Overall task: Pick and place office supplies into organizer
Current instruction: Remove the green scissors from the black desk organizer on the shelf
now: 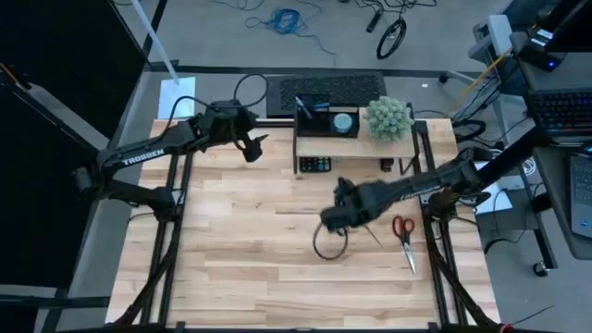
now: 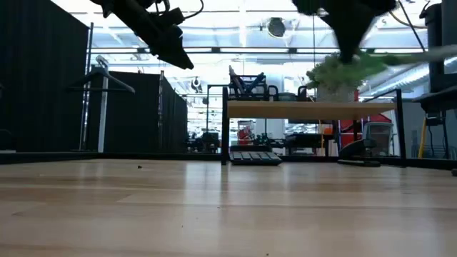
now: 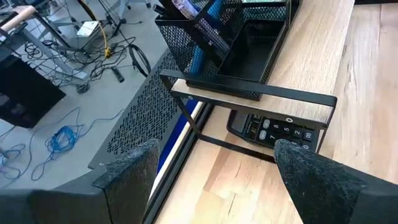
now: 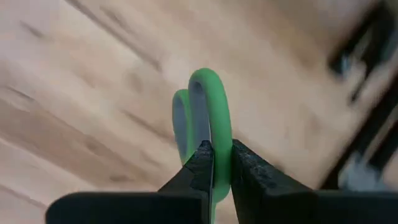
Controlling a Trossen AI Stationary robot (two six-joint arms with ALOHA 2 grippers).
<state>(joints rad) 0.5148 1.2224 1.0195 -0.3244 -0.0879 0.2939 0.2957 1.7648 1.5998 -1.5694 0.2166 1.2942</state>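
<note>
Meanwhile, right claw (image 4: 216,163) pinches green-handled scissors (image 4: 208,115); left claw (image 3: 217,171), wide, faces organizer (image 3: 231,46) above calculator (image 3: 277,132).

matt black mesh organizer (image 3: 211,43), pale wood table (image 1: 250,240), glossy green scissors (image 4: 208,118)

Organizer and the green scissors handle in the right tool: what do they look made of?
The organizer looks like black metal mesh, matte: fine perforated walls show through. The green scissors handle, pinched in the right tool, looks like smooth moulded plastic with a slight sheen, though rubber coating can't be ruled out.
</note>
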